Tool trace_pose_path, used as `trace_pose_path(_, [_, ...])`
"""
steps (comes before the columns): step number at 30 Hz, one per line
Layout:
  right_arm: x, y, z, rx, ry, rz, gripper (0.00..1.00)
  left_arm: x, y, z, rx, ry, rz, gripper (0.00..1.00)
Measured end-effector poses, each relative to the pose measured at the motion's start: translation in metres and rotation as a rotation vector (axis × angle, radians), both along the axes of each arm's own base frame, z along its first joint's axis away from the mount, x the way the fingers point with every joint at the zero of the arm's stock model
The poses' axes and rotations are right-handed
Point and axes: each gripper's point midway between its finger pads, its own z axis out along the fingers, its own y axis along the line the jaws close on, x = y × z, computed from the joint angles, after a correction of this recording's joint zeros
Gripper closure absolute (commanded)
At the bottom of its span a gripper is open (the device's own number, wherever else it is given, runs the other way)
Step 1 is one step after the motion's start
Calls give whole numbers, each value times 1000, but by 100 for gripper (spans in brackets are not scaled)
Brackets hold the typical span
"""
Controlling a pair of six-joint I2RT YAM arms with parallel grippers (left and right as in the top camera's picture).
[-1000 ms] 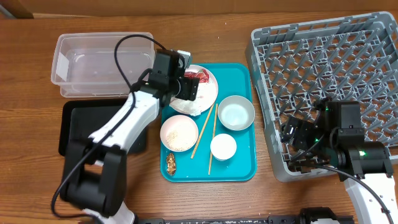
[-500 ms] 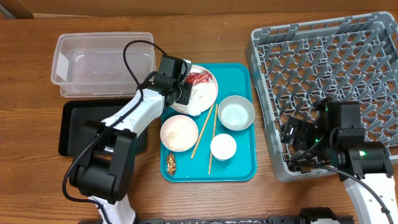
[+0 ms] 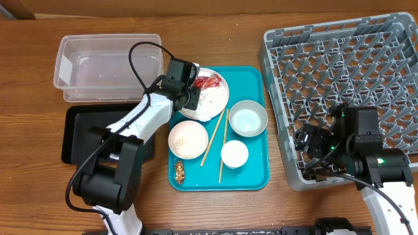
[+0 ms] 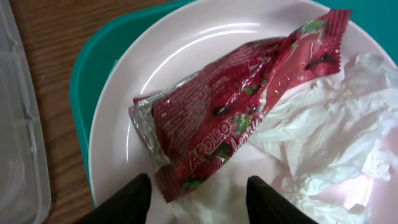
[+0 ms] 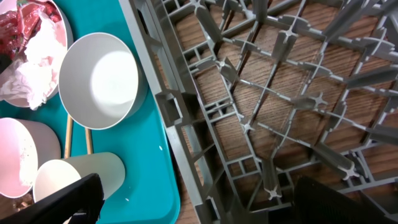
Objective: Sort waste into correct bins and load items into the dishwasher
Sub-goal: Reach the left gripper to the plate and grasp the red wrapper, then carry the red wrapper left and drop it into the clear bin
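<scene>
Overhead view of a wooden table [image 3: 39, 189] with two robot arms reaching in from the bottom edge.

Nearest, at the lower right of the frame, the right gripper [image 3: 304, 140] hovers over the lower left corner of the large grey dish rack [image 3: 353, 72]. In its wrist view, its two dark fingers [image 5: 62, 199] sit at opposite bottom corners of the picture. They are spread wide with nothing between them.

A teal tray [image 3: 255, 173] sits in the centre of the frame. A small brown food scrap [image 3: 179, 172] lies at its lower left corner. Just above the scrap is a white bowl [image 3: 172, 138] with loose rice grains [image 3: 188, 142] inside. A small white cup [image 3: 234, 154] stands to the bowl's right. Two thin wooden chopsticks [image 3: 214, 138] lie slanted between bowl and cup. Further up, on the tray's right side, stands a pale bowl [image 3: 247, 118].

At the tray's upper left, a round white plate [image 4: 186, 50] holds a crumpled red wrapper [image 3: 209, 82] and a crumpled white tissue [image 4: 323, 137]. The tissue lies just below the wrapper. The left gripper [image 3: 194, 98] hangs low over the left side of the plate. In its wrist view, its fingers [image 4: 134, 199] are parted. The wrapper's lower end lies between them and is not pinched.

Left of the teal tray, a shallow black tray [image 3: 78, 140] lies partly under the left arm. Farthest away, at the upper left of the frame, a clear plastic tub [image 3: 98, 72] sits just above the black tray.
</scene>
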Motion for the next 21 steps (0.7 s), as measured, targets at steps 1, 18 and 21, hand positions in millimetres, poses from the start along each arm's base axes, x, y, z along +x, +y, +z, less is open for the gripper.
trace_pose_path(1, [0,0,0,0,0,0,0,1,0,1,-1,-5,-1,48])
trace_pose_path(18, [0,0,0,0,0,0,0,3,1,-19,18,18,3,96])
trace_pose_path(21, [-1,0,0,0,4,0,0,5,2,-12,25,11,8,96])
